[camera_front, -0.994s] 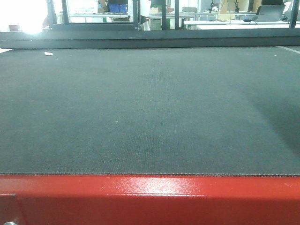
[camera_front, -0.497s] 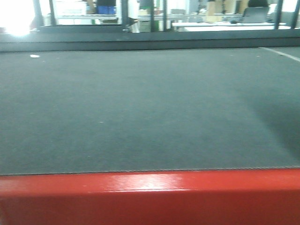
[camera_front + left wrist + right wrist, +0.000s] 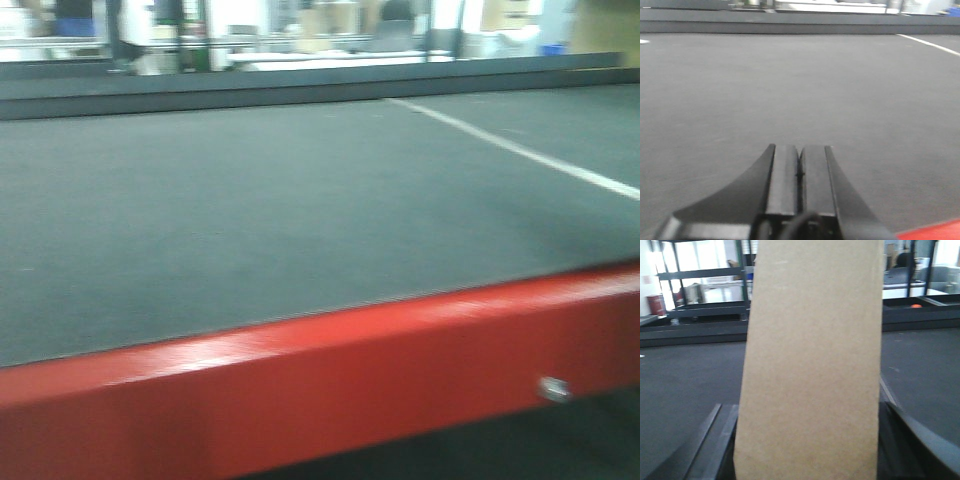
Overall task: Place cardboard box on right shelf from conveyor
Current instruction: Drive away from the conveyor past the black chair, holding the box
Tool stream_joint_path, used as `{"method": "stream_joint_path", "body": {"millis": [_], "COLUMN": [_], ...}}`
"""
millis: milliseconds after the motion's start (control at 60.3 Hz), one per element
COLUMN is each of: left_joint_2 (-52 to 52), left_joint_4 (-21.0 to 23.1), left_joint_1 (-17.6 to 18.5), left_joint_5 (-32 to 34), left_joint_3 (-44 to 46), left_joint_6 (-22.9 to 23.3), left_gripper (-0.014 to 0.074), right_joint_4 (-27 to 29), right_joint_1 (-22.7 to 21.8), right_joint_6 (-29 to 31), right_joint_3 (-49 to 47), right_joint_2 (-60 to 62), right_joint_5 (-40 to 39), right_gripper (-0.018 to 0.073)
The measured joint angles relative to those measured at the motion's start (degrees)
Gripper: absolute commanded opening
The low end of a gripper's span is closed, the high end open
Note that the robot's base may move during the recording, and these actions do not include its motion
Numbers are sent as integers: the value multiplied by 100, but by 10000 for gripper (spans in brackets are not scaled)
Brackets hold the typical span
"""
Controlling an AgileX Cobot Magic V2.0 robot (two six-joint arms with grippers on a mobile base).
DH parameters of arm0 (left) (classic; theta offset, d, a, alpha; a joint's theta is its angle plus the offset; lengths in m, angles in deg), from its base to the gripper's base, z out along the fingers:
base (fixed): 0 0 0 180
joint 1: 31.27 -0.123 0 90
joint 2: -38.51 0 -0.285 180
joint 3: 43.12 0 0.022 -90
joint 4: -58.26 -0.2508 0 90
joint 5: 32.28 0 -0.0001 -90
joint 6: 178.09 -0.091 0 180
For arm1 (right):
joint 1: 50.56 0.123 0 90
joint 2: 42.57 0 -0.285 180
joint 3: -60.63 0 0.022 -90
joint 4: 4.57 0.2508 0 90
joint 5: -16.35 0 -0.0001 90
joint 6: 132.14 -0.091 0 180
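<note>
The cardboard box [image 3: 812,340], a plain tan slab, fills the middle of the right wrist view and stands upright between the dark fingers [image 3: 722,425] of my right gripper [image 3: 807,412], which is shut on it above the conveyor belt [image 3: 680,375]. My left gripper [image 3: 800,150] is shut with nothing in it, its pads pressed together low over the belt [image 3: 790,85]. In the front view the conveyor [image 3: 250,200] is bare, with its red frame edge [image 3: 350,365] slanting across the bottom. The right shelf is out of view, and neither gripper shows in the front view.
A white line [image 3: 520,150] crosses the belt at the right. A bolt [image 3: 553,388] sits on the red frame. Dark racks and tables [image 3: 705,295] stand beyond the belt's far edge, with a raised dark rail [image 3: 300,85] along it.
The front view has swung to the right. The red frame edge, level before, now slants, and the white line on the belt has moved in from the right.
</note>
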Motion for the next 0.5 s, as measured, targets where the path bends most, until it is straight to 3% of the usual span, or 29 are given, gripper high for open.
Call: {"method": "stream_joint_path", "body": {"millis": [497], "left_joint_2": [0], "left_joint_4": [0], "left_joint_1": [0], "left_joint_5": [0], "left_joint_3": [0], "left_joint_6": [0], "left_gripper": [-116], "right_joint_4": [0], "right_joint_1": [0], "right_joint_6": [0], "right_joint_3": [0], "right_joint_2": [0], "right_joint_5": [0], "right_gripper": [60]}}
